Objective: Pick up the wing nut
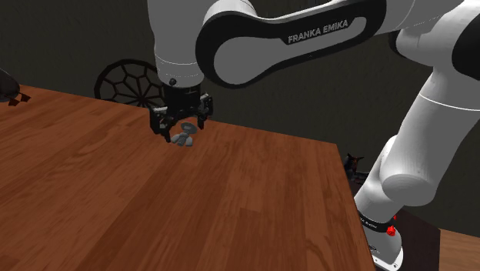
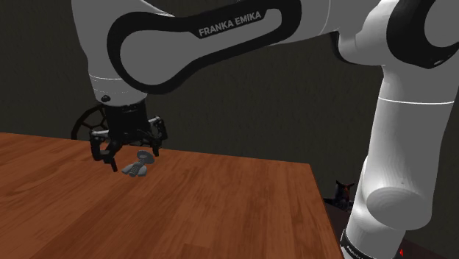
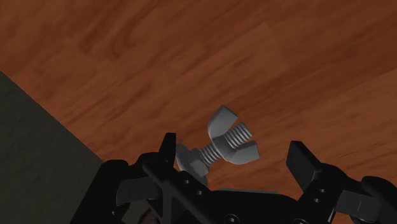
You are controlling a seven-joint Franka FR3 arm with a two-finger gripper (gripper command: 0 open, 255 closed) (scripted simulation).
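The claw (image 1: 184, 129) hangs low over the wooden bench (image 1: 138, 208), fingers spread apart, with the grey wing nut (image 1: 183, 139) lying between them near the far edge.

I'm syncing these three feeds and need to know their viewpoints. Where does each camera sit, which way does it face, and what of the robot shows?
Shoulder view: beside the arm's base, looking down over the wooden table to the wing nut; white arm and open gripper show.
Second exterior view: lower, facing much the same way; arm and gripper show.
Wrist view: on the hand, looking at the nut between the spread fingers.
Shared: both exterior views show the dark round lattice behind the table.
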